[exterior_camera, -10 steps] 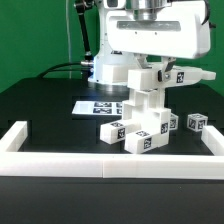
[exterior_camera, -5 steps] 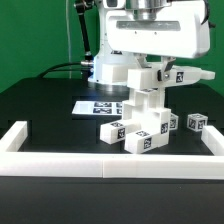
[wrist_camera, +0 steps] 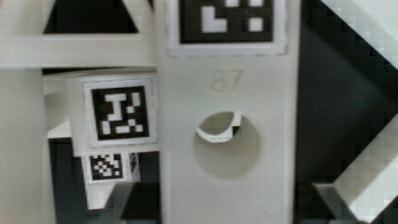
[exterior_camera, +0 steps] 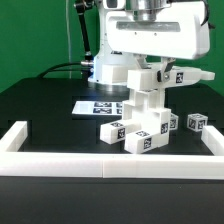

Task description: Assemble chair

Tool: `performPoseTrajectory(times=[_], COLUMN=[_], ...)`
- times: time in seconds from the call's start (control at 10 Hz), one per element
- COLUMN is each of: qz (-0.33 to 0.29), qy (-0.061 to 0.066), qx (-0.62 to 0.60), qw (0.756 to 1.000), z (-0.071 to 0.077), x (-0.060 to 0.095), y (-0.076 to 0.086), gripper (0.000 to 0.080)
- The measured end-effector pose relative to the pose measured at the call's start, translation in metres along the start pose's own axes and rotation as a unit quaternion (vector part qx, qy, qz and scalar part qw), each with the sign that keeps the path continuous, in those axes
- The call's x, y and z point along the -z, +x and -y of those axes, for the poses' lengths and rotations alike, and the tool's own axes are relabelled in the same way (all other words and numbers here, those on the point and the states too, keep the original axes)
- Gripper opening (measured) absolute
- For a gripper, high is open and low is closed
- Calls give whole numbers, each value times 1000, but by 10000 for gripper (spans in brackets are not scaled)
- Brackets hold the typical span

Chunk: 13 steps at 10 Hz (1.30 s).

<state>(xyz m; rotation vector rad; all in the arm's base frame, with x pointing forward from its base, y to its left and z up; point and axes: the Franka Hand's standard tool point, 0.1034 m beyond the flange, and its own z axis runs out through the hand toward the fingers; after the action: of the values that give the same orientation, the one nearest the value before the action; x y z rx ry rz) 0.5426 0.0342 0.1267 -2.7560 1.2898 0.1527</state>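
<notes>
The chair is in white tagged pieces. In the exterior view my gripper [exterior_camera: 148, 84] is shut on a level white chair piece [exterior_camera: 146, 92], with a tagged bar [exterior_camera: 188, 75] sticking out toward the exterior view's right. The piece's underside meets a cluster of tagged chair blocks [exterior_camera: 140, 132] on the black table. The wrist view is filled by the held piece's flat face [wrist_camera: 231, 160], which has a round hole [wrist_camera: 219, 126] and a tag above it. My gripper [wrist_camera: 231, 208] sits astride that face. Another tagged part [wrist_camera: 119, 108] lies behind. My fingertips are barely visible.
A small loose tagged block [exterior_camera: 195, 122] sits toward the exterior view's right. The marker board [exterior_camera: 98, 105] lies flat behind the cluster. A low white border rail [exterior_camera: 100, 166] runs along the front and up both sides. The arm's base [exterior_camera: 105, 68] stands at the back.
</notes>
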Motion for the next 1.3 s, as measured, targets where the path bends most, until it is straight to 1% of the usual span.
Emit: performPoseTrajectory(times=[0.3, 1.3], qz=[1, -1], qy=[-2, -1], qx=[5, 6], qw=[1000, 1000], z=[0, 3], x=[-2, -3], y=[-3, -4], gripper=[290, 290])
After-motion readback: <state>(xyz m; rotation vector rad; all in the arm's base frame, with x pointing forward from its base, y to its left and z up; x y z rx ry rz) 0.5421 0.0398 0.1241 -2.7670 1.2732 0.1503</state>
